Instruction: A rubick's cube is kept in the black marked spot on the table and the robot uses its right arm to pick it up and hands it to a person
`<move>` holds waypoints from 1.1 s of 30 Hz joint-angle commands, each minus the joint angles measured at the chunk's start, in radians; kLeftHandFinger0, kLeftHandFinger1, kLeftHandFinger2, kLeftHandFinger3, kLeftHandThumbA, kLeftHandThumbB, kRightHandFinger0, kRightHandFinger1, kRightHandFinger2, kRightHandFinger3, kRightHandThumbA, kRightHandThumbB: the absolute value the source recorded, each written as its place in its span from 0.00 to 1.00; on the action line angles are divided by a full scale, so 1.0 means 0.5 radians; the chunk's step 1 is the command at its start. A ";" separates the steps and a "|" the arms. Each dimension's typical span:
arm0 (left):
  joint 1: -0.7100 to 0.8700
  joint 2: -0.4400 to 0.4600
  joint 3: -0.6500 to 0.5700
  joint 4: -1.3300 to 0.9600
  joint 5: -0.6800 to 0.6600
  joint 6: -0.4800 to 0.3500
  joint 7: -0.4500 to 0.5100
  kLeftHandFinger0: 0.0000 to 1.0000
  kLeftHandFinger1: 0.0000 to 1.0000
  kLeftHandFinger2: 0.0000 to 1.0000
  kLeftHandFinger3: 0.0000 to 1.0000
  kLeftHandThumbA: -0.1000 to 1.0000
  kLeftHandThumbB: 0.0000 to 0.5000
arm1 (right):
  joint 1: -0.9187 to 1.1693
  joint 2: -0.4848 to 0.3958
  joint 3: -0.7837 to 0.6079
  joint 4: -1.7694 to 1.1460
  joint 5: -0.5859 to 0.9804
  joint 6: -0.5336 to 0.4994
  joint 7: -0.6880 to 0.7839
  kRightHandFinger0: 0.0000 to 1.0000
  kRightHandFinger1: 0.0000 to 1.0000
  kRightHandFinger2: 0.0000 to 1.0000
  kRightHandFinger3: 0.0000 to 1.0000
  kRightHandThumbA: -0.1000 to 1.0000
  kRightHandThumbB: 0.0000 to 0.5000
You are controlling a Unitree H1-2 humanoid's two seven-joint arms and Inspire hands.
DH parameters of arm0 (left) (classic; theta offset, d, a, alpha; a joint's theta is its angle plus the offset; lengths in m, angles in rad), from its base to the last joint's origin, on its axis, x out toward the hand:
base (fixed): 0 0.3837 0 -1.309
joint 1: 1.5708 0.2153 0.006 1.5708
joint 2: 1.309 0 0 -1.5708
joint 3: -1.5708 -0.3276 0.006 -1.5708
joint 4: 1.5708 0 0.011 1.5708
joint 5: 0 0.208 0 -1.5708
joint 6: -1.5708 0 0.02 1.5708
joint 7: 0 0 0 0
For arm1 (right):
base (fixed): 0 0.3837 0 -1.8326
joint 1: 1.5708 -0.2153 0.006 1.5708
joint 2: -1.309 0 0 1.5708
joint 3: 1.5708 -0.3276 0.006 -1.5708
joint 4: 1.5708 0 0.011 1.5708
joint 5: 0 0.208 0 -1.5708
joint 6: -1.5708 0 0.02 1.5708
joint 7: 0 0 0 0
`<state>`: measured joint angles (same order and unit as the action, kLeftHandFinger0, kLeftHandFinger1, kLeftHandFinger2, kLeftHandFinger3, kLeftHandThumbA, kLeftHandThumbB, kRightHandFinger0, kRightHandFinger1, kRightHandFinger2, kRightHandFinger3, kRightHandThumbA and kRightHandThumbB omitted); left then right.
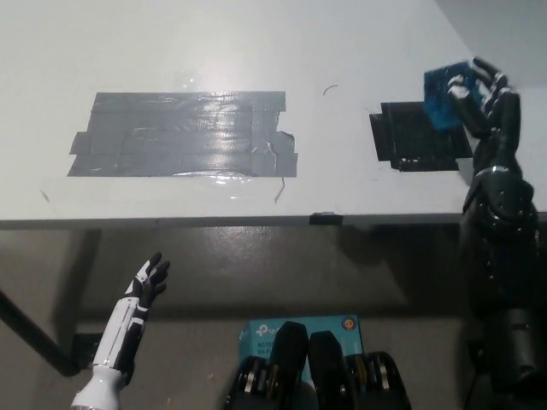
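My black right hand (479,98) is shut on the Rubik's cube (444,96), whose blue face shows. The cube hangs just above the far right corner of the black marked spot (417,137) on the white table (256,51). The black patch below it is bare. My white left hand (147,286) rests at the lower left, below the table's front edge, fingers apart and holding nothing.
A large patch of grey tape (184,135) covers the table's middle left. A small dark curl (330,89) lies on the tabletop to the left of the black spot. A blue box (265,333) sits on the floor under the table edge.
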<state>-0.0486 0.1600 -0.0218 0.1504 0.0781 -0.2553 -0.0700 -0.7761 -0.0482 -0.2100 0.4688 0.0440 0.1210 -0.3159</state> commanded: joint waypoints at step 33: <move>-0.045 0.035 -0.013 -0.053 0.014 -0.007 -0.031 1.00 1.00 1.00 1.00 1.00 0.48 | -0.319 0.132 0.116 -0.399 0.268 0.358 0.109 0.00 0.43 0.88 0.91 0.00 0.32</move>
<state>-0.0568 0.1615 -0.0223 0.1445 0.0794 -0.2528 -0.0726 -0.8220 0.0321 -0.1973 0.1975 0.2504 0.3669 -0.2736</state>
